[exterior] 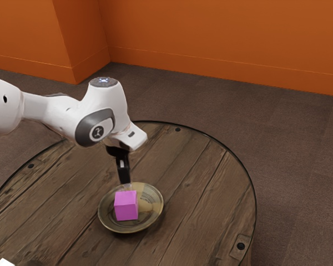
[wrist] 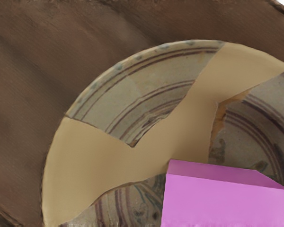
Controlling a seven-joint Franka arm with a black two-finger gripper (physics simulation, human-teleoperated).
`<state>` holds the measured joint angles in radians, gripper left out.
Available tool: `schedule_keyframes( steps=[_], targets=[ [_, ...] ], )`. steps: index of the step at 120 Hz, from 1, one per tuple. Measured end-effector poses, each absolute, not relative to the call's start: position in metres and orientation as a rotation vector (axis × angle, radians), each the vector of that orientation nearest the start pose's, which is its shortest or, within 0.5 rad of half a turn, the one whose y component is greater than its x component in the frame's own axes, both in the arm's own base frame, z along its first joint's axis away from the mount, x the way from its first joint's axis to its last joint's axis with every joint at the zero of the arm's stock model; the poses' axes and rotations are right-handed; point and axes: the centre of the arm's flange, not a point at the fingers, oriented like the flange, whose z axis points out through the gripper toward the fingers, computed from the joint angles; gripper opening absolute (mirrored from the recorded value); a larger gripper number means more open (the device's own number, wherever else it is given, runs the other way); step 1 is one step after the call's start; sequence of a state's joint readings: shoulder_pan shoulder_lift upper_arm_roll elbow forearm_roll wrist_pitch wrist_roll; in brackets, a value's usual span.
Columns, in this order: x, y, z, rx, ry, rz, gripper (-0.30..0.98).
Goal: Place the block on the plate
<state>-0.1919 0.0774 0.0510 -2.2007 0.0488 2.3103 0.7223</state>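
Note:
The black gripper (exterior: 126, 183) points down over the plate, its lower end right at the top rear edge of the pink block (exterior: 126, 206). Around the block, the round patterned plate (exterior: 153, 209) shows on all sides in the exterior view. At the wrist view's lower edge the block (wrist: 226, 201) looms large in front of the plate (wrist: 128, 165). Whether the block touches the plate's surface or is held slightly above it cannot be told. The block hides whatever part of the gripper lies behind it.
The plate stands on a round wooden table (exterior: 205, 194) with a dark metal rim. A small white object (exterior: 4, 262) lies at the exterior view's lower left edge. Orange walls (exterior: 227, 39) rise behind the carpeted floor.

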Motion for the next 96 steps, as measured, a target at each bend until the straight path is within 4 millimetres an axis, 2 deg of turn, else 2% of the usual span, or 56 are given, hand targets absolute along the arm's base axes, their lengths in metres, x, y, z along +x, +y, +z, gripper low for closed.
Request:
schedule_keyframes(
  steps=[18, 42, 55, 73, 80, 96],
  targets=[
    [0.554, -0.054, 0.378, -2.819, 1.250, -0.044, 0.68],
    [0.581, -0.034, 0.437, -2.837, 1.144, -0.100, 0.68],
    [0.590, -0.016, 0.467, -2.837, 1.069, -0.111, 0.68],
    [0.598, 0.026, 0.518, -2.859, 0.889, -0.121, 0.69],
    [0.598, 0.044, 0.533, -2.878, 0.808, -0.113, 0.69],
    [0.592, 0.079, 0.584, -2.921, 0.603, -0.104, 0.69]
  ],
)
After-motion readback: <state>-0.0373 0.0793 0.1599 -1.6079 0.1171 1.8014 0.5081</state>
